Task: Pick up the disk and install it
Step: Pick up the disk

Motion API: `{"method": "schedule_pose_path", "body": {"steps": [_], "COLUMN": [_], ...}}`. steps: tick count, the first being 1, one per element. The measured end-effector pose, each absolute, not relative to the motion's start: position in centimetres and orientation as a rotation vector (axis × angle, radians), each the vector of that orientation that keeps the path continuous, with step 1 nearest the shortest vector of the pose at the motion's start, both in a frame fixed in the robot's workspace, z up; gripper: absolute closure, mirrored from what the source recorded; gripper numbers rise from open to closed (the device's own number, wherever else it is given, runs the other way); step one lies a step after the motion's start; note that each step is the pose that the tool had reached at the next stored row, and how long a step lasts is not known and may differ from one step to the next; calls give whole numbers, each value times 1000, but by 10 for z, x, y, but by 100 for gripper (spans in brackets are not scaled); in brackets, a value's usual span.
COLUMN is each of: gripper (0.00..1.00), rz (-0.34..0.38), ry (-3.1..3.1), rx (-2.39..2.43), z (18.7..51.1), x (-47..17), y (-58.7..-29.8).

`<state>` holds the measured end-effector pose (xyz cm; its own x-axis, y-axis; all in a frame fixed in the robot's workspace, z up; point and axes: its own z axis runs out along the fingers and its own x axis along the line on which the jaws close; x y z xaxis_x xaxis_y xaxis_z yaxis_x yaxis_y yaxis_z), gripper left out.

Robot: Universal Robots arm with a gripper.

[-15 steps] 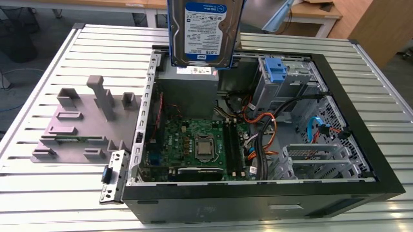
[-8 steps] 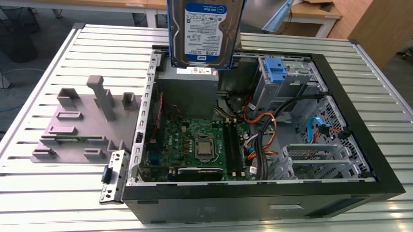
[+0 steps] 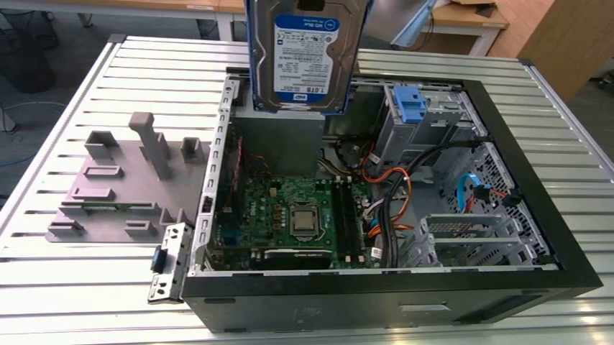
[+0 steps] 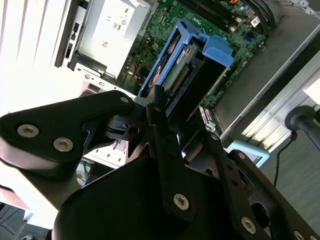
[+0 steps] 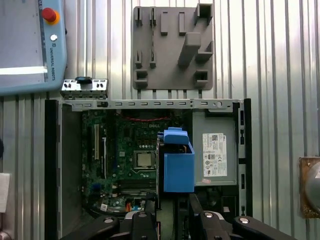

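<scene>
Pickup was done: the gripper [image 5: 171, 204] was pinching the disk [image 3: 307, 57] by one end, holding it upright in the air above the open PC case [image 3: 384, 305]. Install wasn't done, disk in no bay yet.

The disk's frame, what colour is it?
Blue; the frame on the disk shows best in the first wrist view.

Silver disk [image 3: 305, 100] with white-and-blue label [image 3: 307, 50], blue frame [image 5: 178, 170], green motherboard [image 3: 278, 205], black case [image 3: 384, 305], grey ribbed table [image 3: 77, 287]
</scene>
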<state>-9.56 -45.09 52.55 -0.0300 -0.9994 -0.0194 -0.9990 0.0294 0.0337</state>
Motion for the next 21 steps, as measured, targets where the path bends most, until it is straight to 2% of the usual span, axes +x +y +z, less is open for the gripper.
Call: {"method": "schedule_pose_path", "body": {"steps": [21], "gripper": [65], "rz": [-59], "ry": [-2247], "rx": [2181], "z": [524], "x": [-96], "y": [-514]}}
